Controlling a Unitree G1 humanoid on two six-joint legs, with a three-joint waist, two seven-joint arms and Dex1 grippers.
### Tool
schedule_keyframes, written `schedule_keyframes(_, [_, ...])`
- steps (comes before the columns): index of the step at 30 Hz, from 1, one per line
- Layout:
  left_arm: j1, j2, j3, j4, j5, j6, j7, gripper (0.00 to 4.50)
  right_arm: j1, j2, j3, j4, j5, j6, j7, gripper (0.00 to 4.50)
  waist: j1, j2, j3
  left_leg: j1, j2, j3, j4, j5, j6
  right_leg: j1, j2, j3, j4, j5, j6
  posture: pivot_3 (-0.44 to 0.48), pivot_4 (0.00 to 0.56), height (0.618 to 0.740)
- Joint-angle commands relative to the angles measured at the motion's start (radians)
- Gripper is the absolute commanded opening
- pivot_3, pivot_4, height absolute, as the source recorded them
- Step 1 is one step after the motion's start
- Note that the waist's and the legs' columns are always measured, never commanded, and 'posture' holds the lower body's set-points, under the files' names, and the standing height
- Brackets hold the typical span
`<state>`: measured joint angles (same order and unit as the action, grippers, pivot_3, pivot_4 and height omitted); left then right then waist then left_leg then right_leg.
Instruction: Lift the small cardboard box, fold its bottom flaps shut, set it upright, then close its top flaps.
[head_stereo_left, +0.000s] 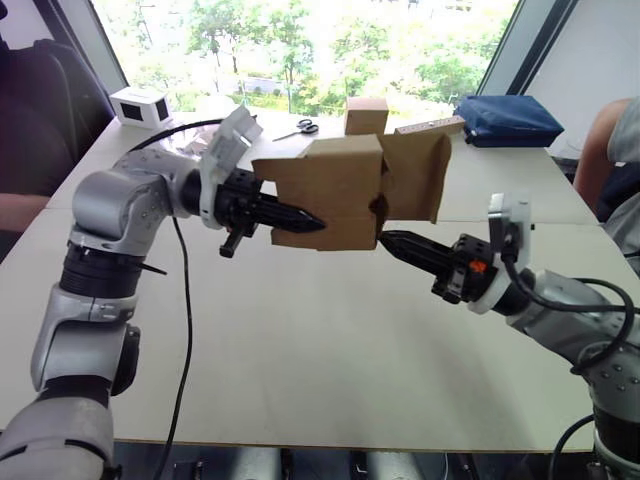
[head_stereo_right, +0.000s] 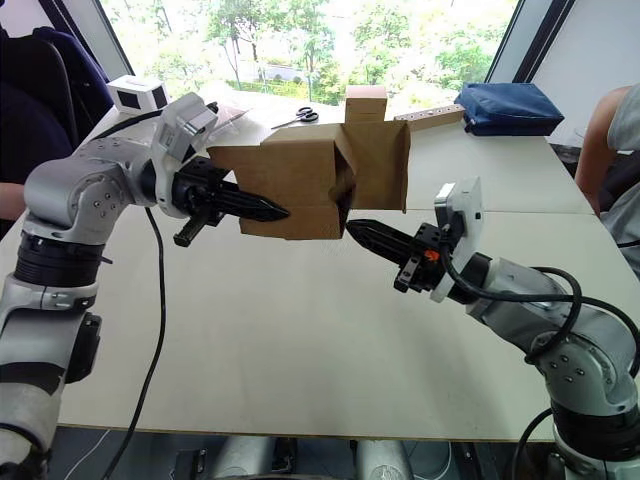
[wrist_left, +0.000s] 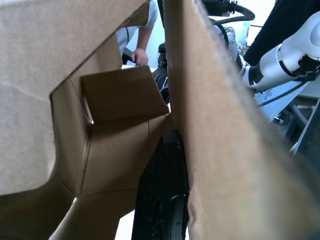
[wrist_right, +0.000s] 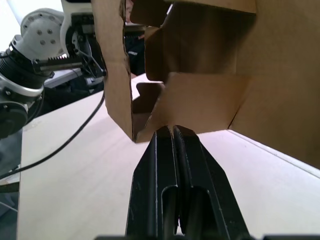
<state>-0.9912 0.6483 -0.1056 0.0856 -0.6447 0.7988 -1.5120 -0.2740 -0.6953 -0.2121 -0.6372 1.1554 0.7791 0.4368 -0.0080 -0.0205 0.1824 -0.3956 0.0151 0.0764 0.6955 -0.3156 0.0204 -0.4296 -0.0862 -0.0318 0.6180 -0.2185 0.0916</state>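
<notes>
Left gripper (head_stereo_left: 300, 215) reaches in from the robot's left, black fingers laid along the front face of the small cardboard box (head_stereo_left: 335, 190) and clenched on its wall; in the left wrist view a finger (wrist_left: 167, 200) runs up close against a cardboard panel. Right gripper (head_stereo_right: 362, 233) comes from the robot's right, its fingers pressed together with no gap, tips touching the lower edge of the box near its right corner; the right wrist view shows the closed tips just meeting a cardboard edge, nothing pinched between them.

Box held in the air above the table (head_stereo_left: 330, 340), well clear of the surface, lying sideways with its open end turned toward the right arm. Bottom flaps (head_stereo_left: 415, 175) spread open on that side, one broad panel hanging out to the right, a shorter notched one (wrist_left: 122, 92) folded partway inward.

Behind, on the far part of the table: a blockier brown box (head_stereo_left: 366, 115), scissors (head_stereo_left: 300, 127), a white box with a dark window (head_stereo_left: 138, 106), a blue bag (head_stereo_left: 505, 120). A person's arm (head_stereo_left: 600, 150) at the far right edge
</notes>
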Motion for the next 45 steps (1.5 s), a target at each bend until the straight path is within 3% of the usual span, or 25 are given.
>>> schedule_keyframes(1, [-0.008, 0.001, 0.001, -0.034, -0.013, 0.000, -0.004, 0.00, -0.023, 0.011, -0.001, -0.006, 0.010, -0.020, 0.010, 0.05, 0.000, 0.000, 0.000, 0.000, 0.000, 0.000, 0.000, 0.000, 0.000, 0.000, 0.000, 0.000, 0.000, 0.000, 0.000, 0.000, 0.150, 0.740])
schedule_keyframes(14, [-0.003, 0.004, 0.006, -0.030, 0.002, -0.010, 0.010, 0.00, -0.108, 0.039, 0.058, 0.018, -0.011, -0.004, 0.030, 0.05, 0.000, 0.000, 0.000, 0.000, 0.000, 0.000, 0.000, 0.000, 0.000, 0.000, 0.000, 0.000, 0.000, 0.000, 0.000, 0.000, 0.150, 0.740])
schedule_keyframes(24, [-0.009, 0.000, 0.008, 0.034, 0.043, -0.065, 0.019, 0.00, -0.092, -0.086, -0.069, -0.003, 0.163, 0.059, 0.003, 0.05, 0.000, 0.000, 0.000, 0.000, 0.000, 0.000, 0.000, 0.000, 0.000, 0.000, 0.000, 0.000, 0.000, 0.000, 0.000, 0.000, 0.150, 0.740])
schedule_keyframes(32, [-0.012, -0.003, 0.000, 0.058, 0.063, -0.098, 0.004, 0.00, -0.015, -0.178, -0.269, 0.072, 0.293, 0.052, -0.027, 0.05, 0.002, 0.000, 0.000, 0.000, 0.000, 0.000, 0.000, 0.000, 0.000, 0.000, -0.001, 0.000, 0.000, 0.000, 0.000, 0.000, 0.150, 0.740])
schedule_keyframes(36, [-0.019, -0.005, 0.000, 0.058, 0.066, -0.104, -0.005, 0.00, -0.006, -0.155, -0.314, 0.162, 0.228, 0.005, -0.025, 0.05, 0.001, 0.000, 0.000, 0.000, 0.000, 0.000, 0.001, 0.000, 0.000, 0.000, -0.001, 0.000, 0.000, 0.000, 0.000, 0.000, 0.150, 0.740])
schedule_keyframes(45, [-0.027, -0.002, 0.019, 0.011, 0.036, -0.063, 0.000, 0.00, -0.113, -0.051, -0.097, 0.285, -0.159, -0.150, -0.008, 0.05, -0.004, 0.000, 0.000, 0.000, 0.000, 0.000, 0.001, 0.000, 0.000, 0.000, 0.000, 0.000, 0.001, 0.000, 0.000, 0.000, 0.150, 0.740])
